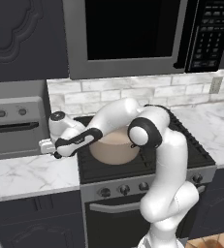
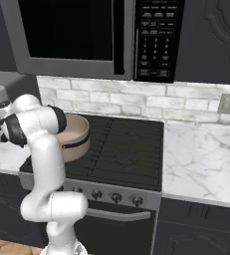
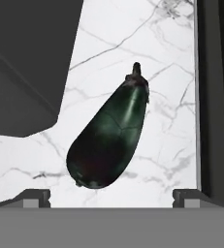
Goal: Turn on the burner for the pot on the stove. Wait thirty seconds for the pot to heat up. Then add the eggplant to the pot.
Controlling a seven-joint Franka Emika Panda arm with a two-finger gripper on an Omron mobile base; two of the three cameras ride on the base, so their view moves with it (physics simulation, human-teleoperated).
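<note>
One eggplant (image 3: 108, 140) lies on the white marble counter (image 3: 133, 38), directly below the end effector (image 3: 111, 196), whose two dark fingertips stand wide apart on either side of the eggplant's fat end with nothing between them yet. The stem points away from the hand, toward the top of the hand view. To one side runs the dark edge of the stove (image 3: 215, 97); on the other sits the grey toaster oven (image 1: 14, 126). In the left base view the arm reaches out over the counter left of the stove, the end effector (image 1: 48, 147) low there. The pot (image 1: 114, 146) sits on the stove's front left burner, well apart from the eggplant. The step in hand looks like picking up the eggplant, though whether the burner is lit I cannot tell from these views. The next move calls for lowering straight down until the fingers straddle the body, then closing across its width.
</note>
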